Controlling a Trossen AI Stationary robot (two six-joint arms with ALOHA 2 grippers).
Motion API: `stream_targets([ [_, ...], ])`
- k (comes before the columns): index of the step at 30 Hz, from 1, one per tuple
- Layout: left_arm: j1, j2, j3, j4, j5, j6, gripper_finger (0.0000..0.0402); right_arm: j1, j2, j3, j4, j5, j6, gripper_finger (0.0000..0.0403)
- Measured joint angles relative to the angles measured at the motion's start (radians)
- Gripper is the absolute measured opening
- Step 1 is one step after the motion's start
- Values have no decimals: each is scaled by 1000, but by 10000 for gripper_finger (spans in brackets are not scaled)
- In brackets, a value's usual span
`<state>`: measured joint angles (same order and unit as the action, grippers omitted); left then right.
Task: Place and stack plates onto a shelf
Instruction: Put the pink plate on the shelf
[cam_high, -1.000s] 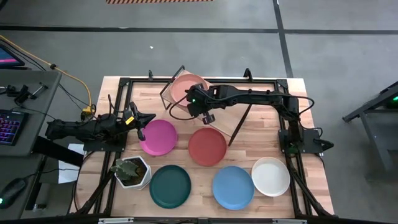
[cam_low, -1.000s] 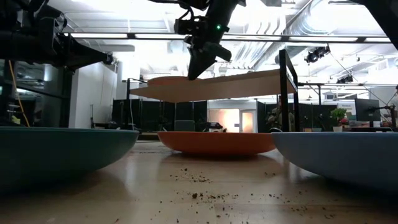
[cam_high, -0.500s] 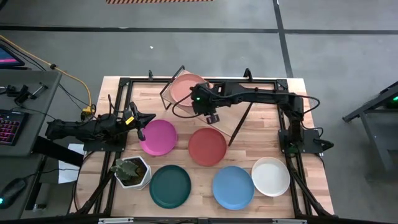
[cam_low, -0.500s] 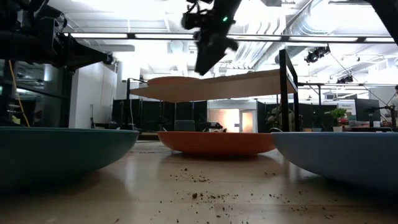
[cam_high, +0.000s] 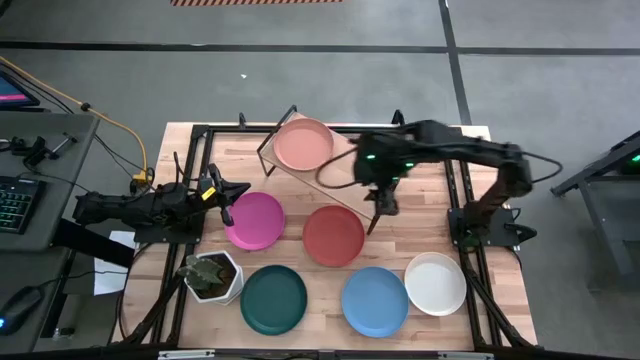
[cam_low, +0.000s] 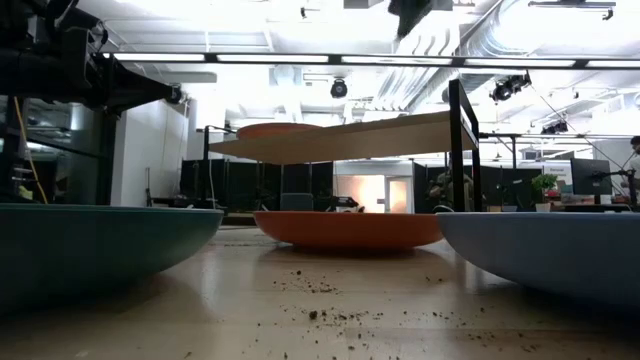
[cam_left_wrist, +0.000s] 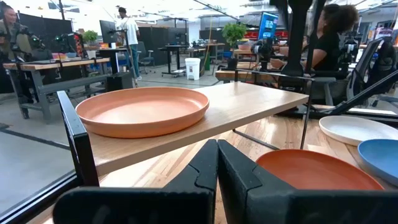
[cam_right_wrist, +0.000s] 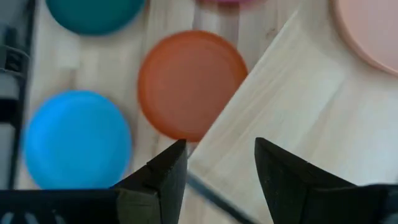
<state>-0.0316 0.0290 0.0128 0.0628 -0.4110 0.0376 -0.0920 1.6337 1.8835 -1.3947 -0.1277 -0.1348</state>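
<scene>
Jaws spread and empty, the right gripper (cam_high: 385, 205) hangs over the shelf (cam_high: 345, 158), whose 9 o'clock end holds the peach plate (cam_high: 303, 144); picking the red plate (cam_high: 333, 236) next likely needs a rim pinch, while the left gripper (cam_high: 222, 195) waits pressed together.

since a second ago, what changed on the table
The right gripper let go of the peach plate, opened, and pulled back along the shelf toward its right end. The plate stays on the shelf's left end. The left gripper, shut, and the other plates did not move.
</scene>
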Motion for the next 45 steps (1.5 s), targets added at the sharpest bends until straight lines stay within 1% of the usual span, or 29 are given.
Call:
stream_targets([
  [3,0,0,0,0,0,0,0,22,-91,0,0,28,90,169],
  [6,0,0,0,0,0,0,0,55,-168,-1,-1,102,185,169],
  [7,0,0,0,0,0,0,0,71,-193,-12,5,132,214,169],
  [9,0,0,0,0,0,0,0,102,-262,-76,47,197,271,169],
  [11,0,0,0,0,0,-3,0,137,-347,-198,125,268,335,169],
  [13,0,0,0,0,0,-29,0,167,-436,-356,213,311,408,169],
  [17,0,0,0,21,18,-181,0,211,-603,-652,403,316,584,169],
  [20,0,0,0,77,18,-334,0,246,-703,-831,580,312,709,169],
  [24,0,0,0,149,18,-510,0,286,-795,-1028,838,316,827,169],
  [27,0,0,0,174,6,-553,0,298,-827,-1127,981,319,889,169],
  [29,0,0,0,213,-32,-583,0,299,-839,-1160,1046,318,920,169],
  [32,0,20,2,313,-79,-650,1,299,-844,-1164,1108,319,912,169],
  [33,0,29,14,313,-83,-659,3,299,-843,-1154,1120,326,893,169],
  [35,0,58,64,263,-82,-673,14,299,-843,-1122,1143,346,844,169],
  [37,0,109,133,161,-82,-702,32,295,-844,-1080,1146,382,783,169],
  [41,0,251,305,-109,-82,-762,81,294,-844,-987,1091,455,663,169],
  [45,6,410,509,-462,-46,-823,132,294,-844,-914,975,510,607,169],
])
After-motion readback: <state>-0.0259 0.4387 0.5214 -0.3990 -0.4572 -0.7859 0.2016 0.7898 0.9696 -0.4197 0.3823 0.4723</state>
